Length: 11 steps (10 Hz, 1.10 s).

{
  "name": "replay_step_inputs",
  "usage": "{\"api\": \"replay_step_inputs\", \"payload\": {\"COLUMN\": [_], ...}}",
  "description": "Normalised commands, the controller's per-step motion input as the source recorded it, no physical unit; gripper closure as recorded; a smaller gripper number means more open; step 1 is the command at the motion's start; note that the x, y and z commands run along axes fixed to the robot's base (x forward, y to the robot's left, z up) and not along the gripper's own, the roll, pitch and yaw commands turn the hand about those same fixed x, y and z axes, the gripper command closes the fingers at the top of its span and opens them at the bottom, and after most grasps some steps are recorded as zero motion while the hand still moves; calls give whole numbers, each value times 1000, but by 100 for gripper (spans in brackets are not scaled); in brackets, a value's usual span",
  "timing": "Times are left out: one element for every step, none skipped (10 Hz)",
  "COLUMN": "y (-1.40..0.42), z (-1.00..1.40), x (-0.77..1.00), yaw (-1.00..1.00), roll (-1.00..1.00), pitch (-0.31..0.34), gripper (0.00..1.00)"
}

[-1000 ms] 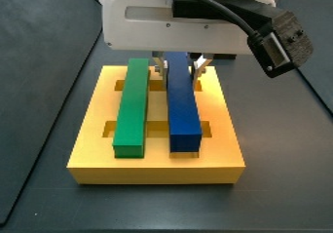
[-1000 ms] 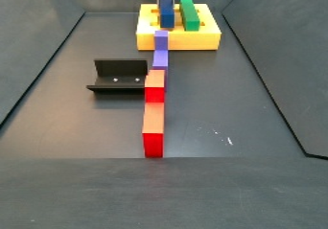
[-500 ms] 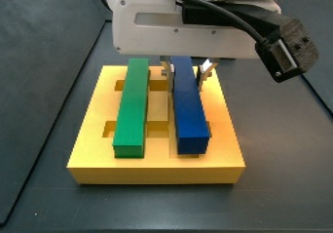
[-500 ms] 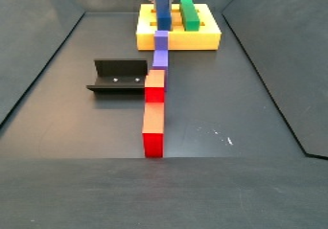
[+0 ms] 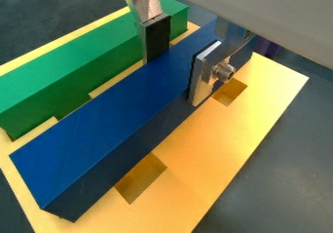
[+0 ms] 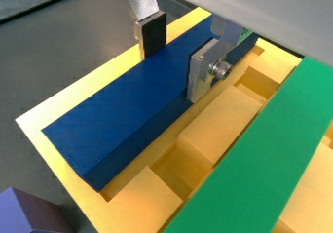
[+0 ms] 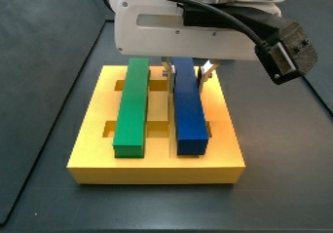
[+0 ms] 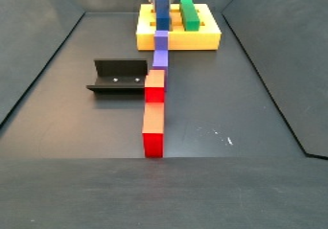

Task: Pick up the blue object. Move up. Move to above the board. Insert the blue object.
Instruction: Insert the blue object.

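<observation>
At centre-left of a side view, the green bar [image 7: 131,105] lies in the board [image 7: 156,166]; to its right the blue object [image 7: 189,105] is held lengthwise over its slot, a little off to one side. The tool [image 5: 178,44] straddles its far end, fingers narrow, seemingly touching it. Insertion isn't done yet; next, align and lower.

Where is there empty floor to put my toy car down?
Bare dark floor lies on the side of the block row away from the fixture, out to the wall, and in front of the row's red end. It is crowded on the yellow board, where the gripper straddles the blue object beside the green bar.
</observation>
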Motion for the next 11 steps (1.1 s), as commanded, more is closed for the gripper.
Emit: {"api": "replay_step_inputs", "payload": {"y": [0, 0, 0, -3, -80, -49, -86, -120, -134, -260, 0], "z": [-117, -146, -143, -143, -143, -134, -117, -114, -143, -117, -86], "x": [-111, -180, -271, -260, -149, 0, 0, 0, 23, 91, 0], "yaw": [-63, -69, -71, -37, 0, 0, 0, 0, 0, 0, 0], "roll": [14, 37, 40, 27, 44, 19, 46, 53, 36, 93, 0], "pitch": [-20, -24, -34, -51, -49, -17, 0, 0, 0, 0, 0], "gripper": [100, 100, 100, 100, 100, 100, 100, 100, 100, 100, 100]}}
